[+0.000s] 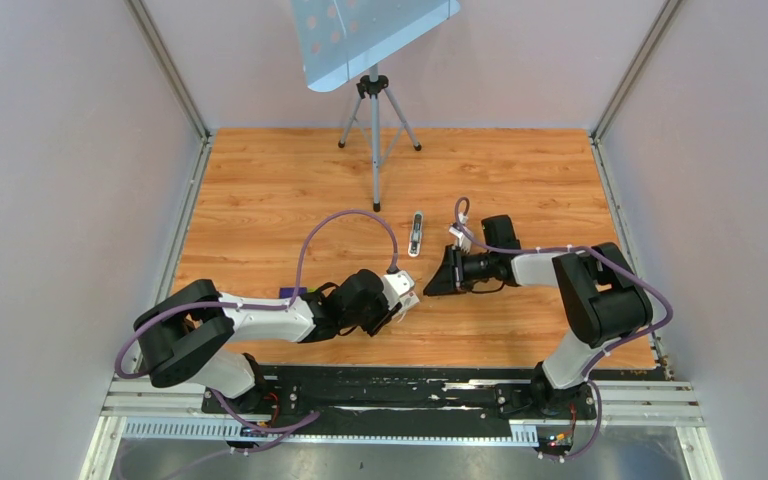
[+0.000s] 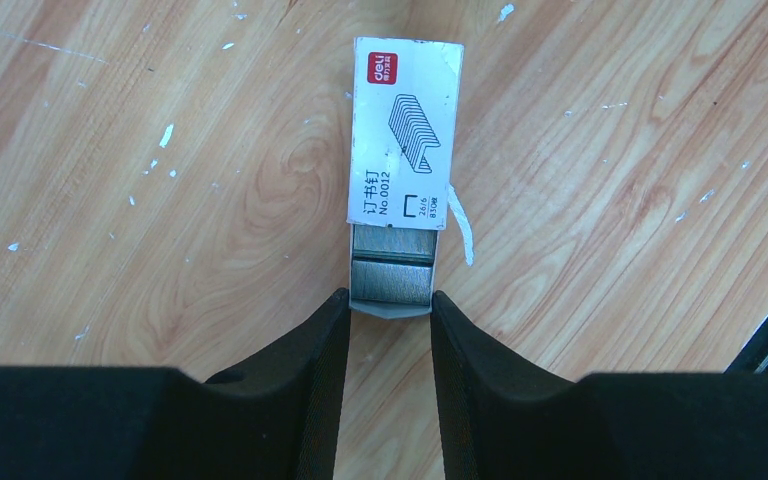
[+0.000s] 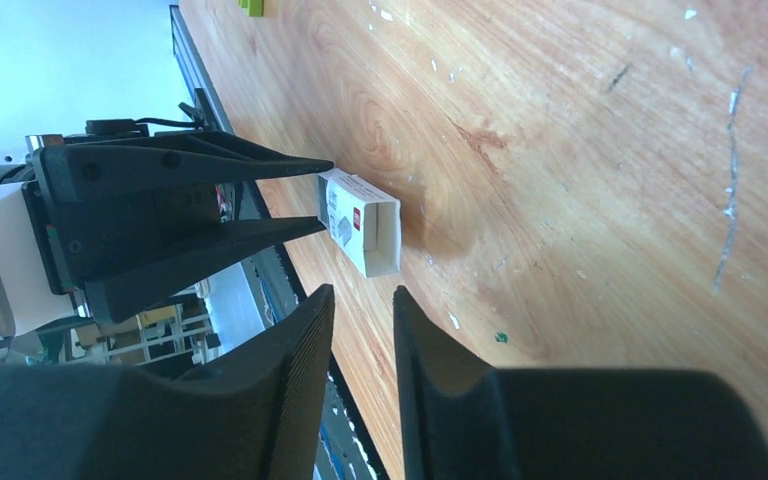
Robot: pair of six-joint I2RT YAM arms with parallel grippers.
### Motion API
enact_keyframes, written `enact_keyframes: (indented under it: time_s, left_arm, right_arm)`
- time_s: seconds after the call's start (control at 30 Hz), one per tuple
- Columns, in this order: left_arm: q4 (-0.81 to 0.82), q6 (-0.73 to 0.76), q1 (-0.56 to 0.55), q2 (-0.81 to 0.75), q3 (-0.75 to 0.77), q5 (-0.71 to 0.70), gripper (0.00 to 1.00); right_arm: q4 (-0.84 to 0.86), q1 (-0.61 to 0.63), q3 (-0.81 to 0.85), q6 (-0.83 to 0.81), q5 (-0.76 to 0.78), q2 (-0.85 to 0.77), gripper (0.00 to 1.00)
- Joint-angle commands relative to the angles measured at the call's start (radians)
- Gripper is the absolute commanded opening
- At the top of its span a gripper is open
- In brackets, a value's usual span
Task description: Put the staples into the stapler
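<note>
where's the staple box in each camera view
top external: staple box lower centre, at the left gripper tip
left wrist: staple box upper centre, its near end in the gripper
right wrist: staple box centre-left
shared landmark: the left gripper, clamping the box's end

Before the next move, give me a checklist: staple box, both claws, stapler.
1. Left claw clamped on the staple tray: ok.
2. Tray slid partway out of the white sleeve, staples exposed: ok.
3. Staples lifted out of the tray: not ok, they lie in it.
4. Right claw open and empty: ok.
5. Stapler on the table, apart from both arms: ok.
6. Stapler opened for loading: cannot tell, too small.
</note>
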Motion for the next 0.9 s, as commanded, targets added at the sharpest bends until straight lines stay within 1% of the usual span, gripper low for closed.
enact_keyframes:
  time_s: [0.0,0.5,0.6,0.87]
  left_arm:
    - [0.012,-0.001,-0.007,-0.014,-0.018,0.012,0.36]
    - [0.031,-0.001,-0.007,-0.005,-0.026,0.023,0.36]
    - [0.033,0.0,-0.008,-0.002,-0.025,0.022,0.36]
    - [0.033,0.005,-0.008,0.002,-0.023,0.019,0.36]
  right_arm:
    - [0.04,0.02,0.015,0.022,-0.025,0.013,0.34]
    - [0.054,0.075,0.112,0.036,-0.024,0.138,0.35]
    - [0.055,0.085,0.122,0.036,-0.028,0.154,0.32]
    - [0.056,0.093,0.127,0.032,-0.046,0.177,0.21]
